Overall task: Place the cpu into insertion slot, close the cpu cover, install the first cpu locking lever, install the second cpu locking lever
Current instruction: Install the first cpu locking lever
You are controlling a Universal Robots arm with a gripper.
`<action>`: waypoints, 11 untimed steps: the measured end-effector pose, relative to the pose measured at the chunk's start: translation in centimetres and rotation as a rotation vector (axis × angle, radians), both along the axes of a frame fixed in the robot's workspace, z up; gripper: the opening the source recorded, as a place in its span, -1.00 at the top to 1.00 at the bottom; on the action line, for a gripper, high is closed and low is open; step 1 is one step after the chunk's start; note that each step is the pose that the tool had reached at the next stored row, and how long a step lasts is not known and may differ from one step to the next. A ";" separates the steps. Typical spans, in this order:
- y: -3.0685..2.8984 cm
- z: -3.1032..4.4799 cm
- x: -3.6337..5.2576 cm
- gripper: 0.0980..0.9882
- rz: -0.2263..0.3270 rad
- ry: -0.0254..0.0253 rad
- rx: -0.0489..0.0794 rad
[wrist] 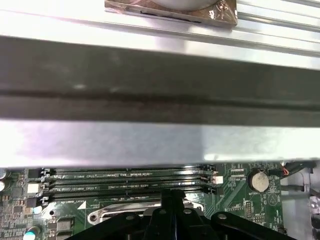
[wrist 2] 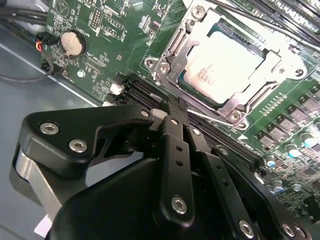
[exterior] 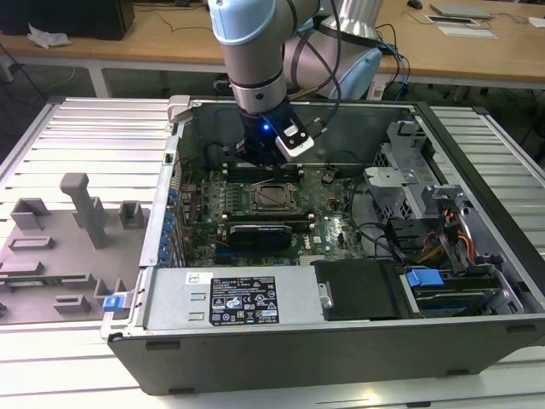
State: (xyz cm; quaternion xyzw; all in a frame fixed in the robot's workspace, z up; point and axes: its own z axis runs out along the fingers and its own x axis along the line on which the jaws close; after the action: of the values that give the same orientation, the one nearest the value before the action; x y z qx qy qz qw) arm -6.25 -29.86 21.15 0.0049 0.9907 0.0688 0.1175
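**A:** Where's the cpu [wrist 2: 225, 65] at?

**B:** Seated in the insertion slot [exterior: 255, 198], cpu cover [wrist 2: 192, 35] down over it. Gripper [wrist 2: 170, 106] hovers just beside, fingers pressed together, empty. For the levers I'd push slow, tips low.

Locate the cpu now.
In the second wrist view, the flat square silvery-tan cpu lies inside the silver metal cover frame, on the green circuit board, just beyond the black claw.

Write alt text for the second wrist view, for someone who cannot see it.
The black gripper, shut and empty, hangs beside a silvery chip seated on a green circuit board. A metal cover frame lies flat over the chip's edges; a coin battery sits farther off on the board.
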 end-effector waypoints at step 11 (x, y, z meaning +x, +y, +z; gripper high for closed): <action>0.55 -0.21 0.03 0.98 -0.073 0.0000 0.000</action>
State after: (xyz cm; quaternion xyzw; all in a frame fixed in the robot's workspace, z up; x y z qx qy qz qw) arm -6.22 -29.30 20.95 0.0413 0.9898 0.0644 0.1199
